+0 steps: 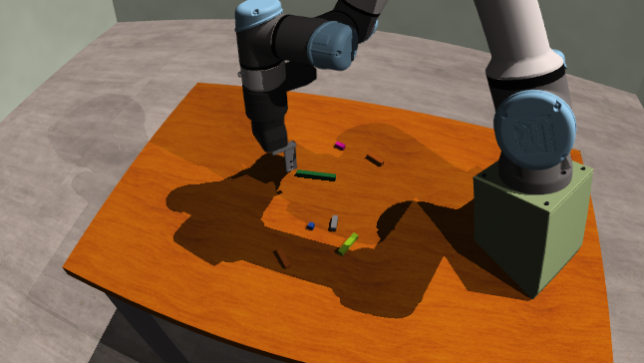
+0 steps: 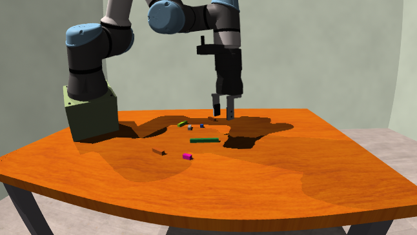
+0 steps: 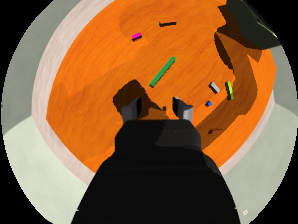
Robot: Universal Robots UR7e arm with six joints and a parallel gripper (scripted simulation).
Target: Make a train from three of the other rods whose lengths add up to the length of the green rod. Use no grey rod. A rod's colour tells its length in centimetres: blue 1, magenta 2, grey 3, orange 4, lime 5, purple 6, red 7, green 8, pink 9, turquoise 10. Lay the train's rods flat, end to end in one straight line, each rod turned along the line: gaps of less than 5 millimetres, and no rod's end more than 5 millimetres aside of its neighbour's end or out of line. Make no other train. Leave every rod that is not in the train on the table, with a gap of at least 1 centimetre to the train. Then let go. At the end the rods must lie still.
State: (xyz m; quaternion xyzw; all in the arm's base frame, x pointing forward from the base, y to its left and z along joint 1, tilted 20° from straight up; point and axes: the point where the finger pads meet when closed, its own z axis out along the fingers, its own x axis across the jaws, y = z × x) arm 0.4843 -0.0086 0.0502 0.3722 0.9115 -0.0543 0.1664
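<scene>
The green rod lies flat. A magenta rod and an orange rod lie apart on one side of it. On its other side lie a blue rod, a lime rod and, in shadow, a second orange rod. None of these rods touch. My gripper is open and empty, above the table beyond the green rod's end away from the robot base.
A grey rod lies between the blue and lime rods. A tiny dark thing shows at a shadow's edge, too small to name. The robot base block stands at one side of the table.
</scene>
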